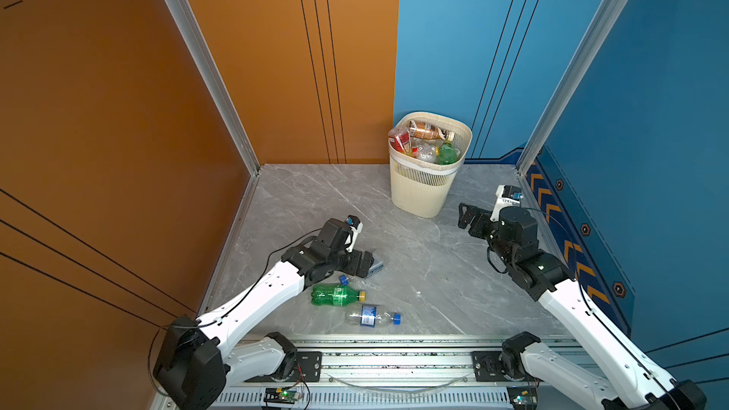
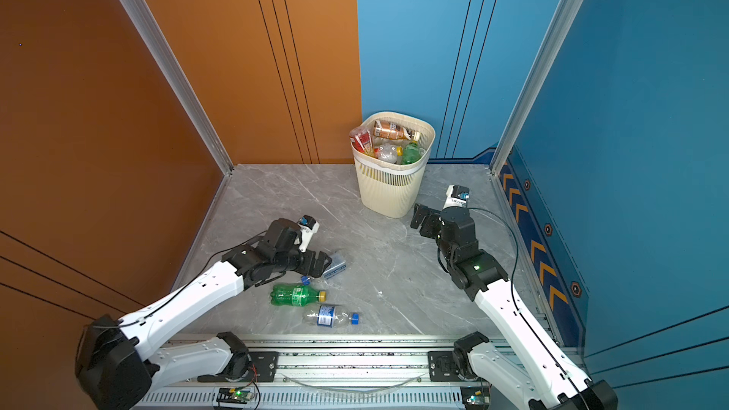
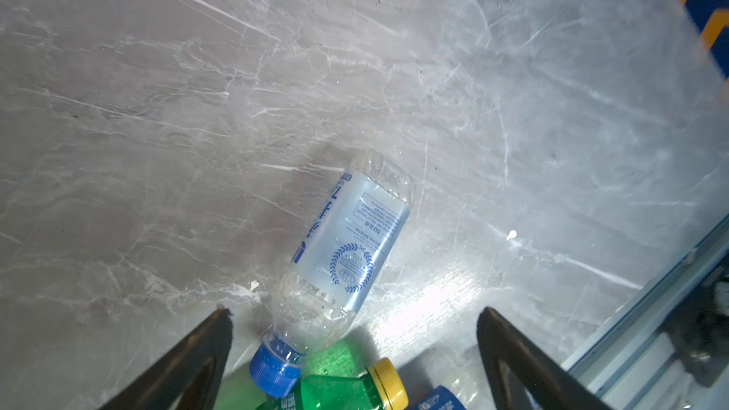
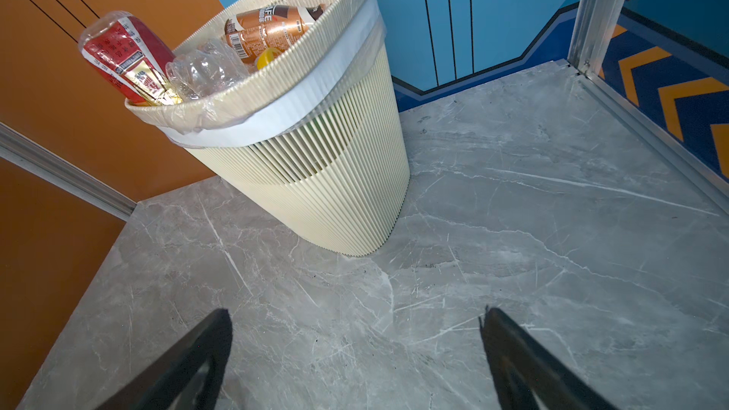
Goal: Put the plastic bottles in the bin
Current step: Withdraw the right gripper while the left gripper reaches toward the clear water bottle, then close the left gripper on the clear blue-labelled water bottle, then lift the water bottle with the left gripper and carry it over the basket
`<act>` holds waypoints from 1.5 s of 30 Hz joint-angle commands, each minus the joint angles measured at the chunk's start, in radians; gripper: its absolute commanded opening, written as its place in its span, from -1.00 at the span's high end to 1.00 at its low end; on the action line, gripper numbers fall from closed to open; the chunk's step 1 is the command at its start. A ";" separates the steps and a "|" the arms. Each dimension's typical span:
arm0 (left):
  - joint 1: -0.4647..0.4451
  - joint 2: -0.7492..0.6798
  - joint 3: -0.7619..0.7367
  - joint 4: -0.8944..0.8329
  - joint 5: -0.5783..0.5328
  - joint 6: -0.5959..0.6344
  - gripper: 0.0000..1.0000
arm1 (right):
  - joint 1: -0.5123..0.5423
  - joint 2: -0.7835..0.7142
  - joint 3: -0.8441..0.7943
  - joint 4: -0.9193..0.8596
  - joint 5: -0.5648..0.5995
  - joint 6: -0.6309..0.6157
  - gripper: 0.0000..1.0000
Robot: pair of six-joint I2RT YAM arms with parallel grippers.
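Grey marble-patterned bench [image 1: 434, 270] floors a booth with an orange wall [image 1: 118, 112] on one side and a blue wall [image 1: 473, 33] on the other. At the far edge, about the middle, stands the cream ribbed plastic bin [image 1: 422, 195], heaped to the rim. A brown bottle [image 1: 426, 130] lies across the top and a red-labelled bottle [image 4: 126, 61] leans out over the rim.

Three bottles lie on their sides toward the front edge, left of the middle:
- a clear plastic bottle with a pale blue label and a blue cap [image 3: 347, 238];
- a green plastic bottle with a yellow cap [image 1: 335, 295], just beside that blue cap;
- a clear plastic bottle with a dark blue label and a blue cap [image 1: 371, 315], nearest the front edge.

The left gripper [image 1: 366, 263] hangs low over the pale-labelled bottle, jaws spread wide and gripping nothing. In the left wrist view the bottle's neck lies between the fingers and its body runs on ahead at a slant. The right gripper [image 1: 465, 216] is spread just as wide and empty, near the bin and facing it.

The step in hand looks like the pick of the pale-labelled bottle. The next move probably calls for setting the jaws astride its body, clear of the green bottle. They should close gently, since thin plastic may crush or slip, then lift high enough to clear the rim. With the bin so full, a dropped bottle could roll off.
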 commanded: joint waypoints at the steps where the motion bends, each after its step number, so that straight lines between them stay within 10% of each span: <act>1: -0.039 0.045 0.033 -0.066 -0.090 0.071 -0.96 | -0.008 -0.030 -0.008 -0.031 0.027 0.016 -0.99; 18: -0.071 0.345 0.137 -0.067 -0.175 0.114 -0.97 | -0.037 -0.076 -0.020 -0.044 0.033 0.019 -0.99; 33: -0.016 0.533 0.309 -0.031 -0.162 0.123 -0.02 | -0.073 -0.108 -0.038 -0.050 0.023 0.027 -0.99; 45: 0.039 0.453 0.392 0.023 -0.111 0.071 0.14 | -0.093 -0.113 -0.055 -0.046 0.010 0.033 -0.99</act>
